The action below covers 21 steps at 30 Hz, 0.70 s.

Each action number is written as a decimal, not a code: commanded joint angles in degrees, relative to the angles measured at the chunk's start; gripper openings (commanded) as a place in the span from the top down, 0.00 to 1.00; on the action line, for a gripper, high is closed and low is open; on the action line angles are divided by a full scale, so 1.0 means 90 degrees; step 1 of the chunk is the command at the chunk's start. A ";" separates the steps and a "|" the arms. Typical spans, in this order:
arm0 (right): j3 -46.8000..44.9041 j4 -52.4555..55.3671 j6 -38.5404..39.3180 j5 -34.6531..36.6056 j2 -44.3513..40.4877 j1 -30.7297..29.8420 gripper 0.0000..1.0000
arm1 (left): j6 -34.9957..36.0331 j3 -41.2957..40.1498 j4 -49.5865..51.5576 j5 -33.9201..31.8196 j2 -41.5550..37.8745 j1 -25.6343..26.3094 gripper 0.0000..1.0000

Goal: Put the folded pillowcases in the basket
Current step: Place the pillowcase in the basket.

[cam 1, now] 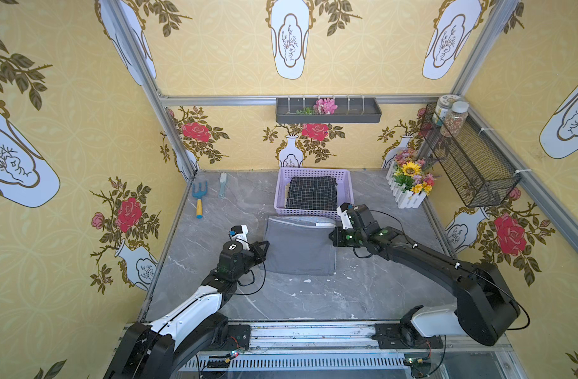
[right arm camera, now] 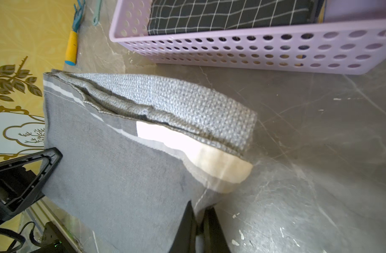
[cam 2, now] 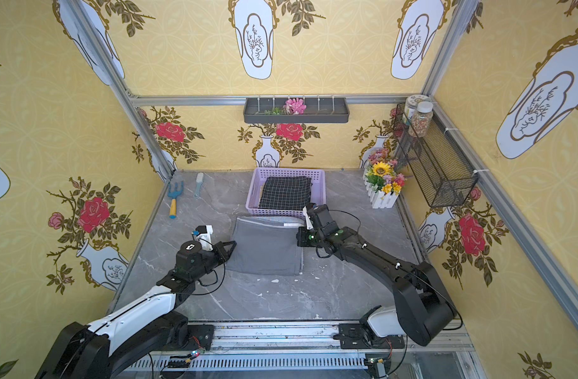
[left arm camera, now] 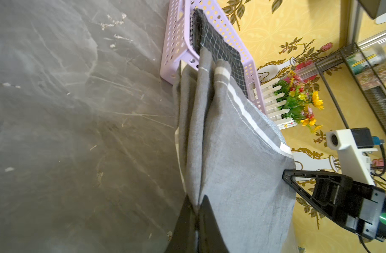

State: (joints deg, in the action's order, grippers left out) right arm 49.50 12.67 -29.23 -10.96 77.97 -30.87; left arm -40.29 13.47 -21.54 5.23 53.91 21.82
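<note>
The folded pillowcase (cam 1: 299, 246) (cam 2: 266, 249) is grey with a pale striped hem. It stretches between my two grippers just in front of the basket (cam 1: 280, 192) (cam 2: 253, 193), a lavender perforated one at the back middle of the table. My left gripper (cam 1: 264, 247) (left arm camera: 196, 201) is shut on the pillowcase's (left arm camera: 231, 153) left edge. On the right edge of the pillowcase (right arm camera: 111, 164), my right gripper (cam 1: 333, 234) (right arm camera: 198, 206) is shut near the hem corner. A black checked cloth (cam 1: 311, 193) lies inside the basket (right arm camera: 253, 50).
A blue garden fork (cam 1: 199, 200) and a small brush (cam 1: 222, 185) lie at the back left. A white flower box (cam 1: 410, 185) stands at the back right under a black wire mesh rack (cam 1: 471, 160). A dark grey tray (cam 1: 328, 111) hangs on the back wall.
</note>
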 commanded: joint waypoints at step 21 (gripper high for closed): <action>0.0966 0.0161 0.0723 0.0051 -0.0264 0.1179 0.98 | 0.0414 0.1815 -0.0731 0.0124 0.1554 0.0136 1.00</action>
State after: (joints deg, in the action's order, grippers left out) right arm 56.84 16.45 -24.95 -12.03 74.72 -21.71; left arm -37.76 28.36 -24.18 7.90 65.65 23.16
